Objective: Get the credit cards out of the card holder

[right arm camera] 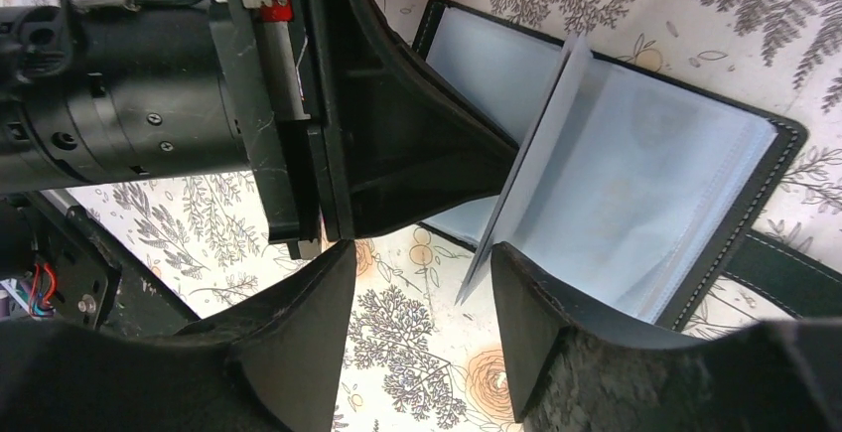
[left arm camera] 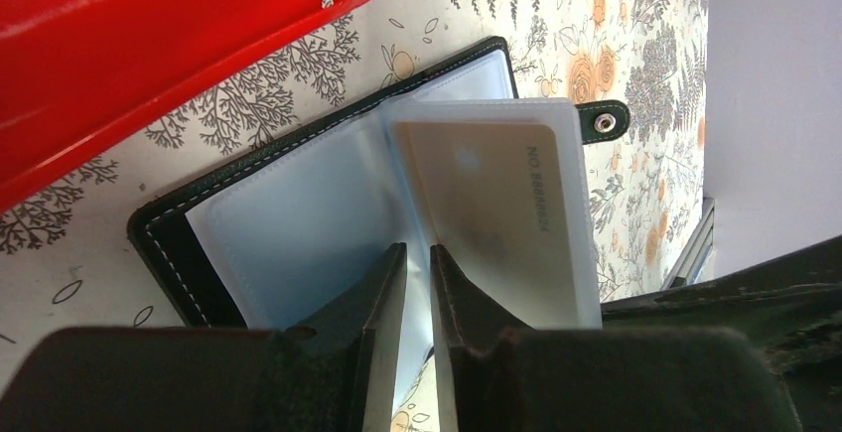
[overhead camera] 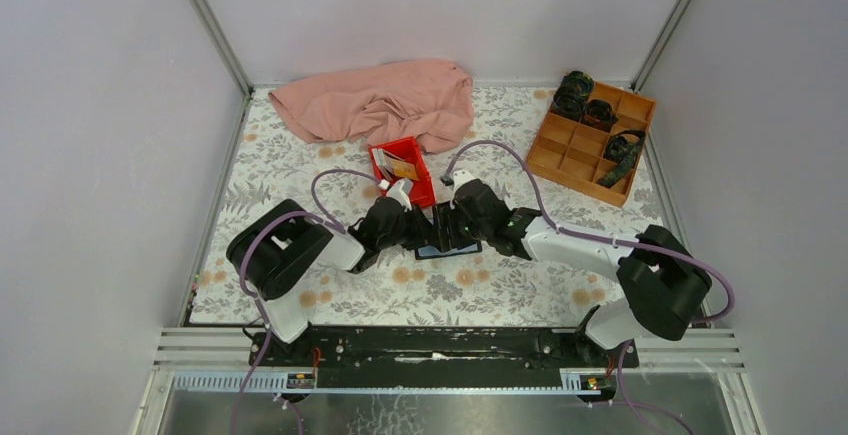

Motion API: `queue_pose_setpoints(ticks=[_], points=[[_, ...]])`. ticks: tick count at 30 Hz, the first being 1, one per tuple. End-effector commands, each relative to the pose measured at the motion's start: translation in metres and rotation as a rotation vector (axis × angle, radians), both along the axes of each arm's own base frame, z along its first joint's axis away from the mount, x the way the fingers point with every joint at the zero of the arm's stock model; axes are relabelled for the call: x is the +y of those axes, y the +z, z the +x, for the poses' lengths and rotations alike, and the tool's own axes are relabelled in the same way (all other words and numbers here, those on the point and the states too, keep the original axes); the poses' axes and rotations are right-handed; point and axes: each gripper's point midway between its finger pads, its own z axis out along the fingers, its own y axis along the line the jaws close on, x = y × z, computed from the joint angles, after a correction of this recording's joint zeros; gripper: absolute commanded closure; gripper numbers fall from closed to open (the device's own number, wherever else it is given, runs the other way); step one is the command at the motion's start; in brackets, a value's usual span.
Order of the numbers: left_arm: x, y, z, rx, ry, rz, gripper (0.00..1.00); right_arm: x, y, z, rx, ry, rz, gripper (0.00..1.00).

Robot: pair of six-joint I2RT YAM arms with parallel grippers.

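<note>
The card holder (overhead camera: pixel 437 251) lies open on the flowered table between the two arms, black outside (left arm camera: pixel 164 243) with pale blue clear sleeves (right arm camera: pixel 635 204). One sleeve stands upright with a beige-gold credit card (left arm camera: pixel 487 204) inside it. My left gripper (left arm camera: pixel 417 253) is shut on the lower edge of that sleeve; in the right wrist view its finger (right arm camera: pixel 417 154) lies against the page. My right gripper (right arm camera: pixel 422 258) is open just in front of the holder's near edge, with the upright sleeve's edge between its fingers. From above, the grippers (overhead camera: pixel 420 230) (overhead camera: pixel 458 225) meet over the holder.
A red tray (overhead camera: pixel 395 144) with an orange card (overhead camera: pixel 403 168) in it stands right behind the holder, close to my left fingers (left arm camera: pixel 149 35). A pink cloth (overhead camera: pixel 380 103) lies at the back. A wooden compartment box (overhead camera: pixel 592 140) sits at the back right.
</note>
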Motion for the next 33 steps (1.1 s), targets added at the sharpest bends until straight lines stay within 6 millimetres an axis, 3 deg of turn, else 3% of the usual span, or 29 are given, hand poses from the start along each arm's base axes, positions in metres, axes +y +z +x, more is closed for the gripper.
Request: queue_pose_setpoints(ticks=[1,10,13,18,26,30,33], points=[[0.055,-0.075,-0.036,0.175,0.044,0.285,0.77,0.022,0.012,0.001,-0.005,0.038,0.069,0.40],[0.077,-0.065,-0.037,0.153,0.083,0.381,0.78,0.026,0.004,0.001,0.007,0.048,0.072,0.39],[0.081,-0.056,-0.036,0.137,0.093,0.399,0.82,0.026,0.002,0.001,0.006,0.048,0.070,0.39],[0.085,-0.049,-0.036,0.128,0.102,0.429,0.99,0.029,0.000,0.001,0.011,0.056,0.077,0.39],[0.080,-0.036,-0.038,0.103,0.100,0.428,1.00,0.034,-0.003,0.000,0.022,0.073,0.086,0.40],[0.073,-0.020,-0.039,0.076,0.082,0.422,1.00,0.035,-0.003,0.000,0.024,0.076,0.087,0.52],[0.070,-0.007,-0.037,0.051,0.084,0.414,1.00,0.035,-0.004,0.001,0.022,0.076,0.083,0.70]])
